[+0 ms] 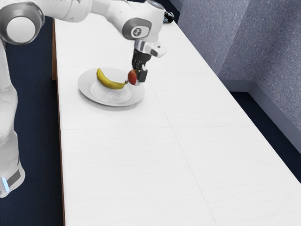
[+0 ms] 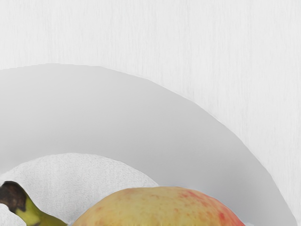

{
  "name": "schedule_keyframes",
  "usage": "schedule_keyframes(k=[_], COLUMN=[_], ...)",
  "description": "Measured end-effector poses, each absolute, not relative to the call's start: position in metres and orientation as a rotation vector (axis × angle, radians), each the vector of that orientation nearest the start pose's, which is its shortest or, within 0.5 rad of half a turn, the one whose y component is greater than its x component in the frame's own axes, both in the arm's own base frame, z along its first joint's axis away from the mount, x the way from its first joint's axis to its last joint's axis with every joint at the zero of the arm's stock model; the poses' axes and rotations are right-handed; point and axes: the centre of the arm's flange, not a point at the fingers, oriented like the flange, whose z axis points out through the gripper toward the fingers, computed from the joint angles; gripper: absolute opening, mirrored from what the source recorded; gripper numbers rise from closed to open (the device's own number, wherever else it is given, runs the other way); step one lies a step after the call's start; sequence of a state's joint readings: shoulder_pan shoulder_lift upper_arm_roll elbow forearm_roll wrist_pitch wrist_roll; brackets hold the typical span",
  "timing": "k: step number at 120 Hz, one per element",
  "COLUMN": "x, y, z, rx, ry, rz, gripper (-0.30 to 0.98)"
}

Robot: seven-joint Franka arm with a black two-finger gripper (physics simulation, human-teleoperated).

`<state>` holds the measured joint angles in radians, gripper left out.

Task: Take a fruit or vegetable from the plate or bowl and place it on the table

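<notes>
Table (image 1: 141, 179) nearest; the apple (image 1: 132, 77) is by the plate's (image 1: 85, 88) right edge in the exterior view, against the gripper (image 1: 139, 78); whether gripped, I can't tell. Probably firm, slippery: take its middle.

White arm (image 1: 70, 10) rises along exterior view's left edge, bends at grey-ringed joint near upper left corner, reaches across top toward exterior view's right. Wrist (image 1: 149, 21) bent downward. Black gripper (image 1: 138, 76) hangs below it, pointing down.
</notes>
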<state>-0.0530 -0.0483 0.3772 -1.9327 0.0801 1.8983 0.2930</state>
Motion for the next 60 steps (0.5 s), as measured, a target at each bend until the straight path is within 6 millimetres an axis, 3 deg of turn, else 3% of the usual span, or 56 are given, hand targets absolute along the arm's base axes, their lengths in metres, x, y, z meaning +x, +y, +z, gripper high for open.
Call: schedule_keyframes(k=[18, 35, 46, 60], x=[0.593, 0.649, 0.664, 0.668], y=[0.156, 0.122, 0.114, 0.11], z=[0.523, 0.497, 0.477, 0.472], rx=[-3.024, -3.032, -3.055, -3.072], ry=[0.085, 0.17, 0.188, 0.202], rz=[-0.078, -0.083, -0.068, -0.074], gripper=[0.32, 0.31, 0.31, 0.31])
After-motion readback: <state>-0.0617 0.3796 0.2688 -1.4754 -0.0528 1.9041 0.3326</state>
